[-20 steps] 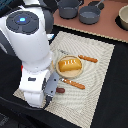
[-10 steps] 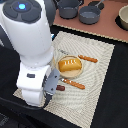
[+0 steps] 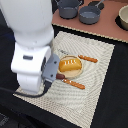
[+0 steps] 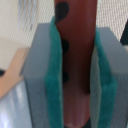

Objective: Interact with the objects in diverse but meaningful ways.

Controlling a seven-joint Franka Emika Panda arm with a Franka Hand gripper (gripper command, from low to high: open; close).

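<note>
In the wrist view a brown sausage (image 4: 77, 30) with dark spots stands between the teal pads (image 4: 54, 75) of my gripper (image 4: 77, 72), which is shut on it. In the exterior view the gripper (image 3: 54, 74) is raised at the plate's edge, on the exterior view's left, with the sausage's end (image 3: 60, 77) poking out. A golden-yellow bread loaf (image 3: 70, 65) lies on the round beige plate (image 3: 80, 73). The blue-grey two-handled pot (image 3: 68, 7) and the frying pan (image 3: 90, 15) stand at the back. The tomato and the small white-blue piece are out of view.
A wooden-handled knife (image 3: 75, 84) and fork (image 3: 89, 59) lie beside the plate on a pale striped placemat (image 3: 95, 90). A beige bowl (image 3: 123, 17) sits at the back right on the pinkish counter (image 3: 112, 32). The white arm hides the mat's left part.
The arm's upper body has moved well up. The gripper has lifted, still shut on the sausage. Nothing else has moved.
</note>
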